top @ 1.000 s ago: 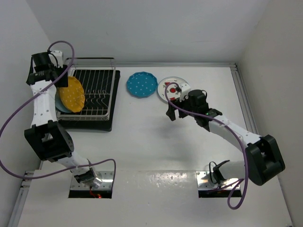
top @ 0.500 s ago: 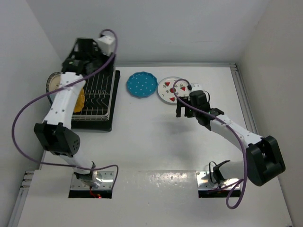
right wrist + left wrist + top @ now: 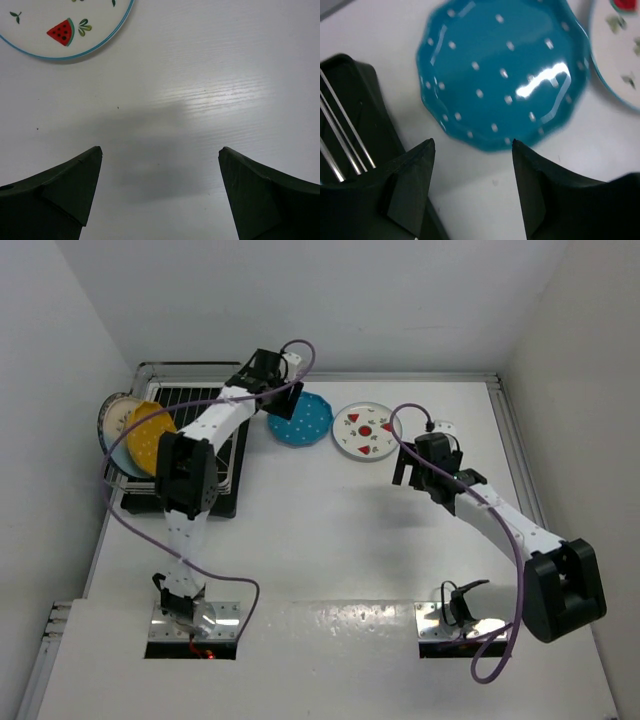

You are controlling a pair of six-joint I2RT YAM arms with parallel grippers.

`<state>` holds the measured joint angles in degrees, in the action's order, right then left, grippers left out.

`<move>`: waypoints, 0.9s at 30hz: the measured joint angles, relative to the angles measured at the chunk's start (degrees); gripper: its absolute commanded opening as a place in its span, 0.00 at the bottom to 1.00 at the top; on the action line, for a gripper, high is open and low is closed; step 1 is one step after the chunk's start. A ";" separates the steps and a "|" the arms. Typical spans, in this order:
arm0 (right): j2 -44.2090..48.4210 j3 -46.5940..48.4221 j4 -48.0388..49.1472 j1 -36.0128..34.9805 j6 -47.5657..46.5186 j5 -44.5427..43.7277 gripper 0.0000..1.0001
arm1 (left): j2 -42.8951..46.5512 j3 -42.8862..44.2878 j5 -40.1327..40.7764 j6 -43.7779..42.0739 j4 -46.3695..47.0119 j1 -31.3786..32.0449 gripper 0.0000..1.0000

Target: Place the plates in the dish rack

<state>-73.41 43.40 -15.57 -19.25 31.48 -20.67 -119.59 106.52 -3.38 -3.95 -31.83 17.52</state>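
Note:
The blue white-dotted plate (image 3: pixel 300 420) lies flat on the table right of the dish rack (image 3: pixel 212 430). My left gripper (image 3: pixel 278 408) is open and empty at that plate's near-left edge; in the left wrist view the plate (image 3: pixel 500 75) fills the space just beyond the gripper (image 3: pixel 472 145). The yellow dotted plate (image 3: pixel 147 436) stands in the rack's left end, with the floral-rimmed cream plate (image 3: pixel 113 412) and a light-blue plate (image 3: pixel 126 458) behind it. The white fruit plate (image 3: pixel 366 430) lies flat, also in the right wrist view (image 3: pixel 60 25). My right gripper (image 3: pixel 408 468) is open and empty, near-right of it.
The rack's black drip tray (image 3: pixel 195 503) and wires (image 3: pixel 340 145) sit close to the left of my left gripper. The fruit plate's edge (image 3: pixel 620 55) shows at the right of the left wrist view. White walls enclose the table on three sides.
My left arm has swung from the rack's left end across to the blue dotted plate. My right gripper has backed away from the fruit plate toward the near right.

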 measured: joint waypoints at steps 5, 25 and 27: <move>1.73 -1.36 0.39 0.00 -0.90 0.48 0.99 | -13.03 10.78 8.70 5.22 5.90 0.00 0.73; 1.22 -2.23 3.45 -0.13 -2.49 3.78 0.95 | -20.79 10.97 1.27 13.11 8.79 -6.03 0.00; 1.90 -2.40 3.50 -0.35 -2.34 3.43 0.95 | -20.31 9.88 -2.01 13.66 9.27 -6.88 0.00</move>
<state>-71.50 40.99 -12.08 -19.59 29.15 -17.23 -139.90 116.40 -5.39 9.72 -22.57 10.63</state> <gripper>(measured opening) 0.951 0.030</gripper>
